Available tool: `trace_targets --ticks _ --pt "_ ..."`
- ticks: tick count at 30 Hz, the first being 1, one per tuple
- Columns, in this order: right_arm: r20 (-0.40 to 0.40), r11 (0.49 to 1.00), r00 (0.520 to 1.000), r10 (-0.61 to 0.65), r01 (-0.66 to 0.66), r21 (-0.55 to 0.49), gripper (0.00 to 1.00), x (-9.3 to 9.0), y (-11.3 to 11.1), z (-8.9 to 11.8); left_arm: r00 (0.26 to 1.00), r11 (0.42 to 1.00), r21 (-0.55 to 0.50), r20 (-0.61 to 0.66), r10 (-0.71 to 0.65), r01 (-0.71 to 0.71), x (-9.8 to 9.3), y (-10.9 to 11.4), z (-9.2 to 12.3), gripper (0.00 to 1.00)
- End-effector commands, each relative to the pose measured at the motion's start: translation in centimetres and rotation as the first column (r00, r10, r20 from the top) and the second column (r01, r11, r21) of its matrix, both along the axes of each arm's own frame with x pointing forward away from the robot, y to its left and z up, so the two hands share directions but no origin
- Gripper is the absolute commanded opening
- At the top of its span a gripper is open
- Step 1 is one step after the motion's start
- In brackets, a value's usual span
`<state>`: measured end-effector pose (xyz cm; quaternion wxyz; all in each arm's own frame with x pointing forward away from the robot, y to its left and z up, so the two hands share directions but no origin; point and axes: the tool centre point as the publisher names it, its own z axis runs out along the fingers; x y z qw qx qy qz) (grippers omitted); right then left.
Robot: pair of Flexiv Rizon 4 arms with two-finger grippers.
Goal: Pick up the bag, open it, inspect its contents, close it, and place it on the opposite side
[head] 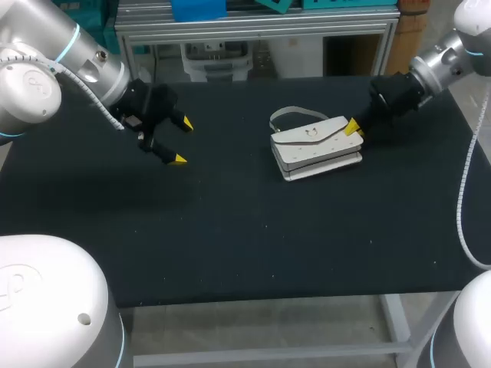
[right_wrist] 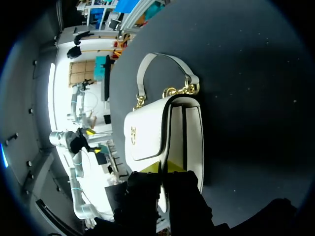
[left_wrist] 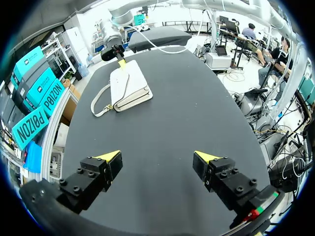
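The left arm enters from the left side. The left gripper (head: pixel 182 142) (left_wrist: pixel 158 157) hangs above the black table (head: pixel 230 230) with its yellow-tipped fingers spread wide and nothing between them. The white flap handbag with a gold chain and a short white strap (head: pixel 314 146) (left_wrist: pixel 128 86) (right_wrist: pixel 162 128) lies flat right of centre, flap closed, with the strap toward the far edge. The right gripper (head: pixel 353 127) (right_wrist: pixel 163 168) is at the bag's right end, fingers nearly together and pinching the flap edge.

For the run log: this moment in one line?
bag: closed, on table | right gripper: at bag's end | left gripper: open, away from bag
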<state>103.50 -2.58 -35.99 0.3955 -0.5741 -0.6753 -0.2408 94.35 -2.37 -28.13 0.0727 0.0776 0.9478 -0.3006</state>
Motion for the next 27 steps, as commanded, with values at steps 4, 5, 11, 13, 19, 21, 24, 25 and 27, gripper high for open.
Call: trace_targets --ticks 4,5,11,13,19,21,24,25,27 --pt "0.162 0.985 0.974 -0.157 0.167 -0.053 0.0 -6.0 4.6 0.4 1.0 1.0 -0.003 0.002 0.0 0.0 0.0 0.0 -0.1 1.0" --pt "0.165 0.983 0.972 -0.169 0.179 -0.049 0.0 -6.4 5.0 0.3 1.0 1.0 -0.003 0.002 0.0 0.0 0.0 0.0 -0.1 1.0" --pt "0.195 0.956 0.942 -0.274 0.288 -0.051 0.0 -8.4 6.9 -0.4 1.0 1.0 -0.003 0.002 0.0 0.0 0.0 0.0 -0.1 1.0" --pt "0.205 0.946 0.93 -0.304 0.32 -0.049 0.0 -9.0 7.4 -0.7 1.0 1.0 -0.003 0.002 0.0 0.0 0.0 0.0 -0.1 1.0" --pt "0.287 0.925 0.89 -0.354 0.379 -0.036 0.0 -10.3 8.0 -0.5 1.0 1.0 -0.003 0.002 0.0 0.0 0.0 0.0 -0.1 1.0" --pt "0.314 0.914 0.872 -0.376 0.405 -0.03 0.0 -10.7 8.0 -0.5 1.0 1.0 -0.003 0.002 0.0 0.0 0.0 0.0 -0.1 1.0" --pt "0.342 0.899 0.845 -0.41 0.439 -0.006 0.0 -11.1 8.0 -0.4 1.0 1.0 -0.003 0.002 0.0 0.0 0.0 0.0 -0.1 1.0" --pt "0.349 0.896 0.839 -0.417 0.444 0.003 0.0 -11.2 8.0 -0.4 1.0 1.0 -0.003 0.002 0.0 0.0 0.0 0.0 -0.1 1.0" --pt "0.353 0.893 0.833 -0.425 0.45 0.012 0.0 -11.3 8.3 -0.4 1.0 1.0 -0.003 0.002 0.0 0.0 0.0 0.0 -0.1 1.0"
